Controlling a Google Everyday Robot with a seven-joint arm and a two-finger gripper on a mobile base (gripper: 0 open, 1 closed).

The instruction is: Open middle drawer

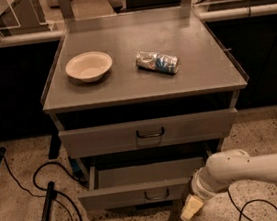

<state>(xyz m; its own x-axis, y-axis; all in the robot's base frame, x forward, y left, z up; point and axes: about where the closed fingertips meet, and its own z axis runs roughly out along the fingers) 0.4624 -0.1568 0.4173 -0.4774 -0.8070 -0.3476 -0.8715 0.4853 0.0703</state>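
Observation:
The middle drawer [138,193] is a grey metal drawer with a small dark loop handle [156,196]. It stands pulled out from the cabinet, and its empty inside [146,172] shows. My gripper [190,209], cream-tipped at the end of a white arm [246,168], hangs low by the drawer front's right end, right of the handle and close to the floor. It holds nothing that I can see. The top drawer [149,133] above is shut. The bottom drawer is hidden beneath the open one.
A cream bowl [89,66] and a crushed can [158,62] lie on the cabinet top [199,75]. Black cables [63,192] and a dark pole [46,217] lie on the speckled floor to the left. Dark counters stand behind.

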